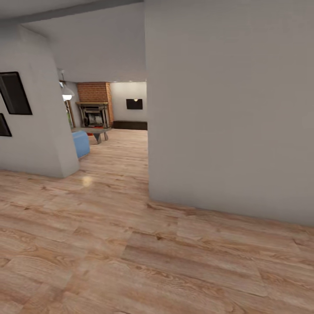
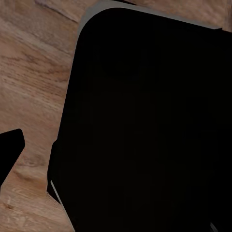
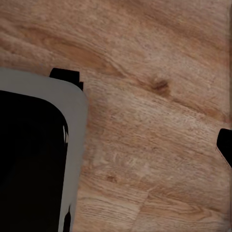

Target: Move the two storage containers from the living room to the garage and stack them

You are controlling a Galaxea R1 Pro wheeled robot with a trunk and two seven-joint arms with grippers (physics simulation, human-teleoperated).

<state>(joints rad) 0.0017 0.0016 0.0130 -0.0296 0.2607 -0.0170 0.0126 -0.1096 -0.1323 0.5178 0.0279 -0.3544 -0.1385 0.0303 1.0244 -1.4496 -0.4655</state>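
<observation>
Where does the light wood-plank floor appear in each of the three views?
Head view: the wood-plank floor spreads across the lower half and runs through the opening toward the brick fireplace.
Left wrist view: planks show along one side, beside a dark robot part.
Right wrist view: planks cover most of the picture.
Shared landmark: the plank floor itself.

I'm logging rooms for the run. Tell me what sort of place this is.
Likely a hallway in a home, opening onto a living room: wood-plank floor, plain white walls, and beyond the opening a red-brick fireplace and a blue sofa.
</observation>
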